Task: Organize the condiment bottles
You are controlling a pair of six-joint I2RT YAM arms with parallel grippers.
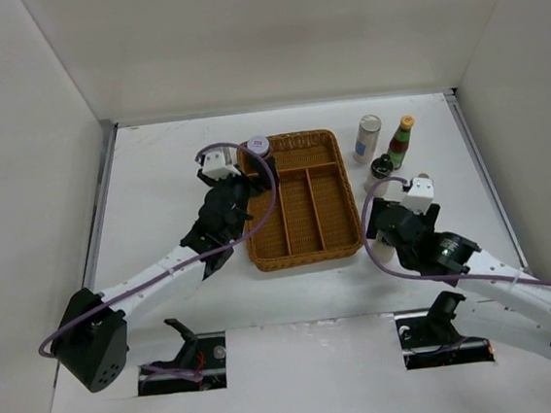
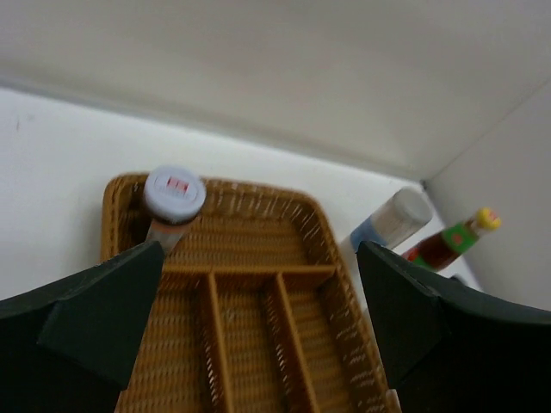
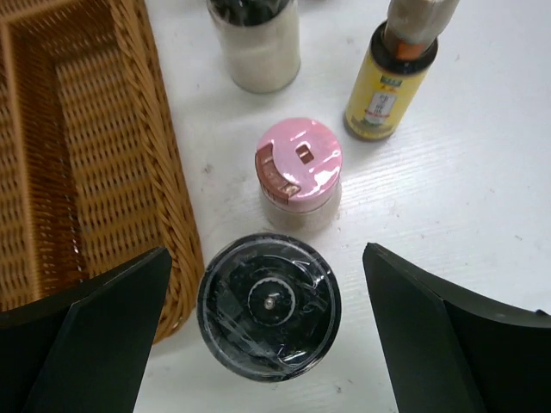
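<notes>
Right gripper (image 3: pixel 265 258) spread, empty, over round black-lidded jar (image 3: pixel 269 305) beside brown wicker tray (image 3: pixel 164 172); left gripper (image 2: pixel 260 249) spread too; descending, 1 finger may catch tray wall or topple neighbouring pink-capped jar (image 3: pixel 299 172).

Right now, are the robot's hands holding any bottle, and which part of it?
Nothing is held. The left gripper is open near the lilac-capped bottle in the tray; the right gripper is open above the dark-lidded jar.
</notes>
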